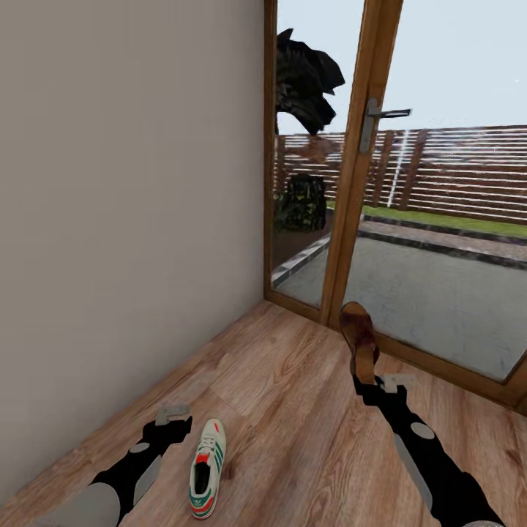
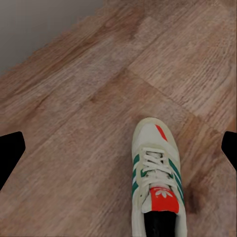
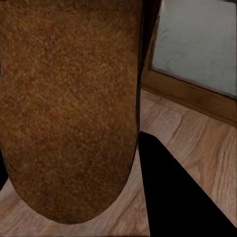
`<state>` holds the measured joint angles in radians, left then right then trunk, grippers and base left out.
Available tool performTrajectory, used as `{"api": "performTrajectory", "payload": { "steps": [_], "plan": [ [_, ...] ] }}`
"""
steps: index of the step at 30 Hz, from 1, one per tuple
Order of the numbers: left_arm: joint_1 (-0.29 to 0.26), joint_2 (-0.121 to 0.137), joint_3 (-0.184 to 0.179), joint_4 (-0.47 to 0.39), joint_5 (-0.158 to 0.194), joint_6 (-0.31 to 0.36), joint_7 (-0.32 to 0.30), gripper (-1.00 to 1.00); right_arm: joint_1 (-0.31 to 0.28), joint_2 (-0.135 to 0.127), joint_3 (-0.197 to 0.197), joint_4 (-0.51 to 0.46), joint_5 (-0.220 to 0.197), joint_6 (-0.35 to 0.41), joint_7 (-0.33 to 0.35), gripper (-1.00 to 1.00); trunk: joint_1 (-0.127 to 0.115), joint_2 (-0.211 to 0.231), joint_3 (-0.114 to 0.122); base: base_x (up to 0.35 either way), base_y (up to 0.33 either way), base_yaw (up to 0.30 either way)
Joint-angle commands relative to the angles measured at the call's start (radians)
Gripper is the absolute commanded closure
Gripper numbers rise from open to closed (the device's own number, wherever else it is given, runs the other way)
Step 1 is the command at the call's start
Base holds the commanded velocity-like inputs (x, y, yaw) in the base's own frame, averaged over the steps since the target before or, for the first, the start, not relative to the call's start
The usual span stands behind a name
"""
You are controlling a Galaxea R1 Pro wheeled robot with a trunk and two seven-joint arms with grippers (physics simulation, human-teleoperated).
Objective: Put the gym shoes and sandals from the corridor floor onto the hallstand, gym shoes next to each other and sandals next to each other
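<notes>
One white gym shoe (image 1: 207,468) with green stripes lies on the corridor floor (image 1: 293,410), toe pointing away from me. My left gripper (image 1: 173,416) hovers just left of it, open and empty. In the left wrist view the gym shoe (image 2: 155,182) lies on the planks between the spread fingertips (image 2: 11,150). My right gripper (image 1: 366,380) is shut on a brown sandal (image 1: 360,340), held upright off the floor near the glass door. The sandal's sole (image 3: 69,108) looms close in the right wrist view beside one black finger (image 3: 182,197). The hallstand is out of view.
A plain beige wall (image 1: 124,219) runs along the left. A wooden-framed glass door (image 1: 366,154) with a metal handle (image 1: 380,113) stands ahead, a patio and fence beyond it. Plank floor stretches between the two arms.
</notes>
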<state>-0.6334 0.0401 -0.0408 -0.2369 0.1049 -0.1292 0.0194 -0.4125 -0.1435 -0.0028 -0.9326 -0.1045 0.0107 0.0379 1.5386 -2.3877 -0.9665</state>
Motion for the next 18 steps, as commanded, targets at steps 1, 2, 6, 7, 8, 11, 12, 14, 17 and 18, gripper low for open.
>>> {"api": "performTrajectory", "payload": {
  "steps": [1,2,6,7,8,11,12,14,17,18],
  "plan": [
    [-0.001,0.000,-0.005,0.002,0.011,-0.012,0.002,-1.00,0.000,-0.003,-0.001,-0.008,-0.014,0.017,0.007,1.00,0.000,0.000,-0.001,0.192,0.000,0.000],
    [-0.001,0.000,-0.005,0.004,0.011,-0.019,0.003,-1.00,0.000,-0.005,-0.001,-0.013,-0.014,0.030,0.011,1.00,0.000,0.000,-0.001,0.219,0.000,0.000],
    [0.000,0.000,-0.005,0.005,0.013,-0.044,0.003,-1.00,0.000,-0.017,0.000,-0.024,-0.014,0.071,0.020,1.00,0.000,0.000,-0.001,0.151,0.000,0.000],
    [0.000,0.001,-0.004,0.005,0.013,-0.046,0.003,-1.00,0.000,-0.018,0.000,-0.025,-0.014,0.074,0.021,1.00,0.000,0.000,-0.001,0.070,0.000,0.000],
    [0.001,0.001,-0.004,0.004,0.014,-0.048,0.003,-1.00,0.000,-0.020,0.001,-0.026,-0.014,0.078,0.022,1.00,0.000,0.000,-0.001,0.045,0.000,0.000],
    [0.001,0.001,-0.004,0.005,0.014,-0.051,0.004,-1.00,0.000,-0.021,0.002,-0.028,-0.013,0.082,0.023,1.00,0.000,0.000,-0.001,0.026,0.000,0.000],
    [0.001,0.001,-0.004,0.006,0.015,-0.052,0.004,-1.00,0.000,-0.021,0.002,-0.029,-0.013,0.083,0.023,1.00,0.000,0.000,-0.001,0.012,0.000,0.000],
    [0.001,0.000,-0.003,0.004,0.016,-0.052,0.004,-1.00,0.000,-0.022,0.002,-0.030,-0.013,0.084,0.023,1.00,0.004,-0.007,-0.004,0.005,0.000,0.000],
    [0.001,-0.001,-0.002,0.004,0.016,-0.052,0.004,-1.00,0.000,-0.022,0.001,-0.031,-0.013,0.084,0.023,1.00,0.015,-0.028,-0.014,0.001,0.000,0.000],
    [0.001,-0.001,-0.002,0.005,0.016,-0.053,0.004,-1.00,0.000,-0.022,0.001,-0.031,-0.013,0.084,0.023,1.00,0.019,-0.035,-0.018,0.000,0.000,0.000]
  ]
}}
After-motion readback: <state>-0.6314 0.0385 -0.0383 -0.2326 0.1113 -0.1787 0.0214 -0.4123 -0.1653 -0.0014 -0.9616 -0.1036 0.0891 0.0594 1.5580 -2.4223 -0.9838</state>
